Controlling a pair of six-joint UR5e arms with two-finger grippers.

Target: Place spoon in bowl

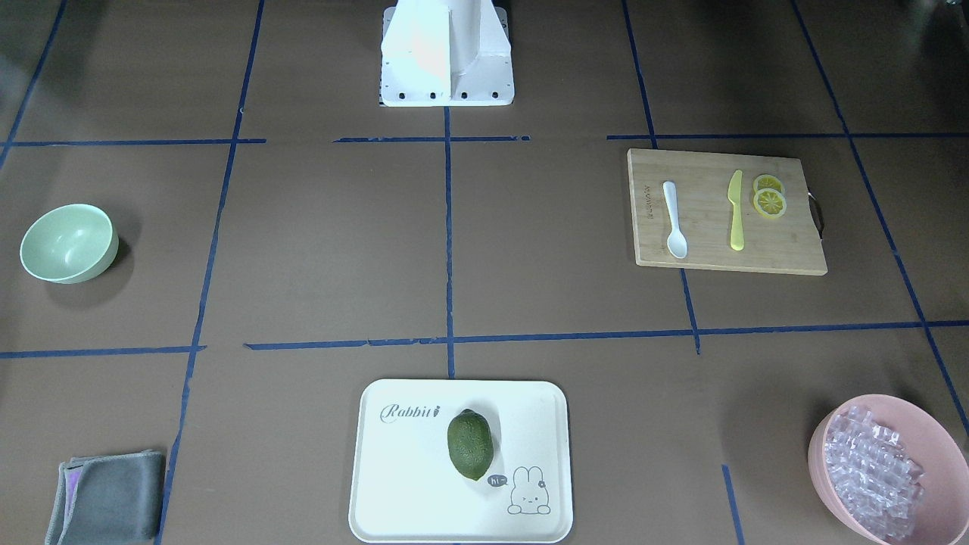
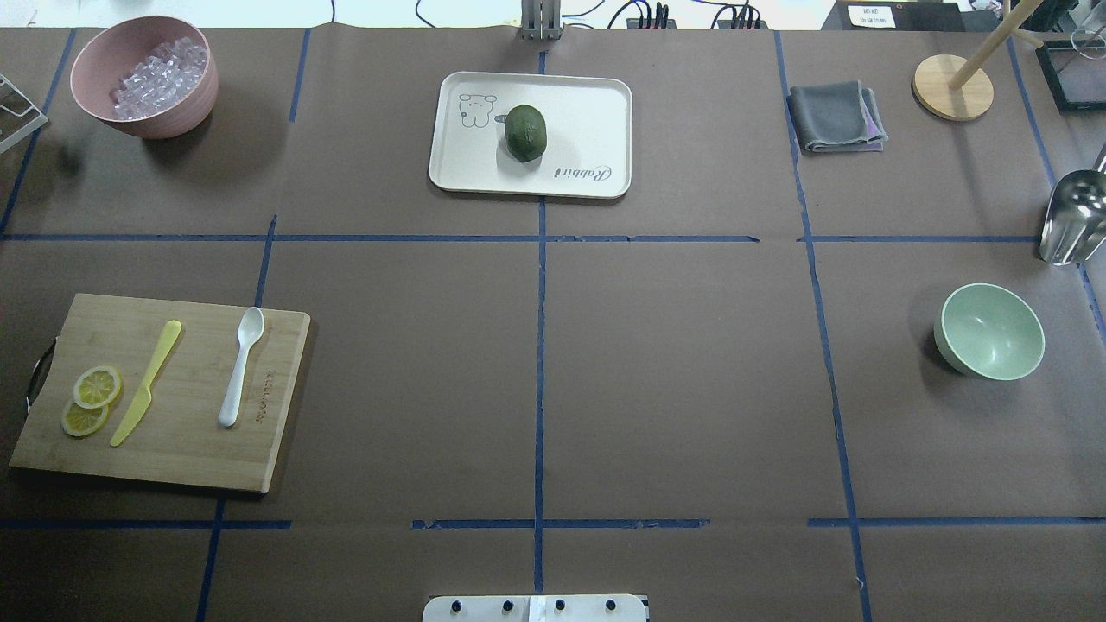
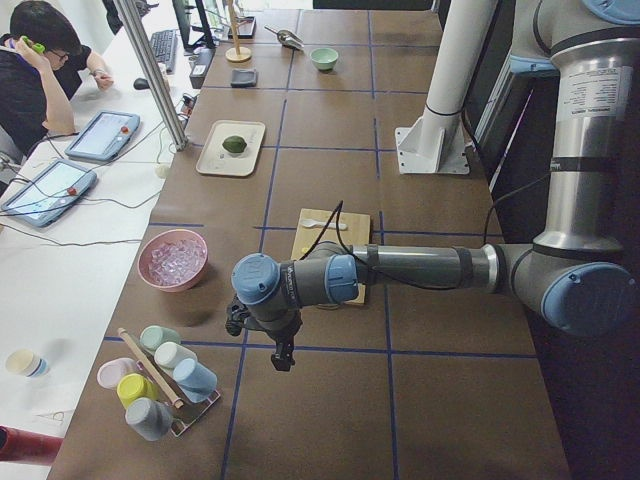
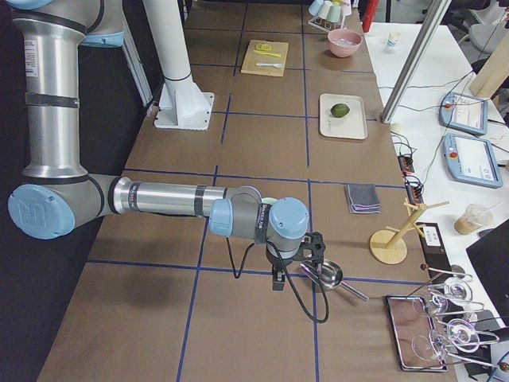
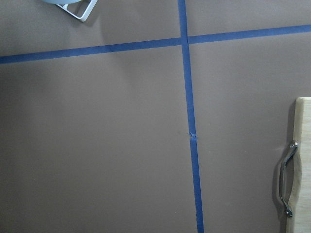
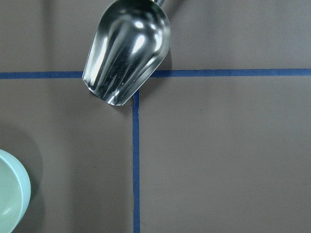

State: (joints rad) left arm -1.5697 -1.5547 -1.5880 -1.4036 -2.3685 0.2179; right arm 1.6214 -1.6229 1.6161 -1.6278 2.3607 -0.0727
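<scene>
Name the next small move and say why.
Probably swing the left pincer over the spoon: it lies untouched on the cutting board at the robot's left, while the bowl sits empty far on its right.

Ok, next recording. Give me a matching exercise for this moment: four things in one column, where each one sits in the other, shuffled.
Things:
1. spoon
2. green fruit
3. clear cubes
4. mint-green bowl

Places:
A. on the white tray
B. straight on the brown table, nothing in it
C. in the pink bowl
D. on the wooden cutting board, beside the yellow knife

Pairs: 1-D, 2-A, 3-C, 4-B
</scene>
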